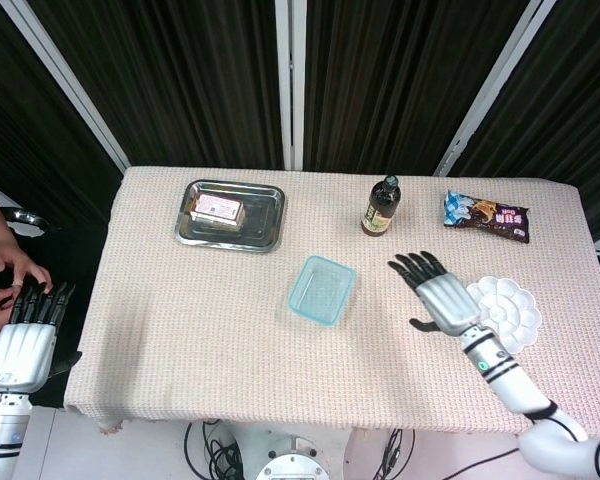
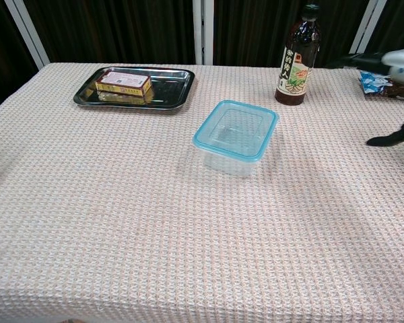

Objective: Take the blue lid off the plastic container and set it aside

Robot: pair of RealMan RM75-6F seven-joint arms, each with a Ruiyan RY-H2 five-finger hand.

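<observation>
A bench (image 1: 180, 310) under a pale waffle-weave cloth carries several things. Toward the far left sits a metal tray (image 1: 232, 215) holding a small yellow-and-red box (image 1: 217, 208). A dark glass bottle (image 1: 381, 206) with a printed label stands upright near the far edge, well apart from the tray. A snack packet (image 1: 486, 216) lies at the far right corner, and nearer, on the right, rests a white flower-shaped paint palette (image 1: 510, 310).

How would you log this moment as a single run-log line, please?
phase: approach | right hand: open, right of container | blue lid: on | left hand: open, off table

Right robot hand (image 1: 438, 293) spread, empty; left robot hand (image 1: 28, 330) flat.
</observation>
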